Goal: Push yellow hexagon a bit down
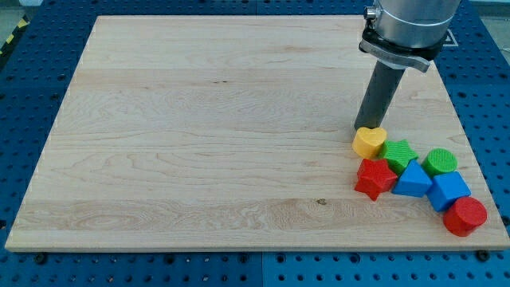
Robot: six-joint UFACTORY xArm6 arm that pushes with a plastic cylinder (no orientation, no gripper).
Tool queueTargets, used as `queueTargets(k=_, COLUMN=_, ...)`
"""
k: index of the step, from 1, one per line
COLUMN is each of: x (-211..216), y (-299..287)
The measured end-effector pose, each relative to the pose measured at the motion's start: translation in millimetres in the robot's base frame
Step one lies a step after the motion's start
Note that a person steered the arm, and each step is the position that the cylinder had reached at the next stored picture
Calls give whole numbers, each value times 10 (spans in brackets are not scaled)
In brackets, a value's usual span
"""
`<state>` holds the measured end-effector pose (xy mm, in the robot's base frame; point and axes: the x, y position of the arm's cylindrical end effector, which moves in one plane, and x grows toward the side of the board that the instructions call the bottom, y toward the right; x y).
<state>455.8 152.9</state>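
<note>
Tip of dark rod planted at the upper-left edge of a yellow block, touching or just short of it, toward the right side of the wooden surface. No claw on this rig, so nothing apart, together or clamped to report. Yellow block reads more heart than hexagon, yet is the only yellow piece, so taken as the target. Step in hand, by judgement: contact made, downward push not yet evident. Next move calls for a short, gentle stroke toward the view's bottom, with green star and red star crowding just below. Count: one yellow, two green (star, cylinder), two red (star, cylinder), two blue (triangular block, cube).
</note>
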Motion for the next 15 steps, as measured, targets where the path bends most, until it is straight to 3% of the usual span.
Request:
queueTargets(k=2, x=-1219, y=-597)
queueTargets(k=3, x=-1970, y=-645)
queueTargets(k=4, x=-2484, y=-282)
queueTargets(k=5, x=-2571, y=394)
queueTargets(k=7, x=-2636, y=928)
queueTargets(k=13, x=-2644, y=1306)
queueTargets(k=15, x=-2419, y=1308)
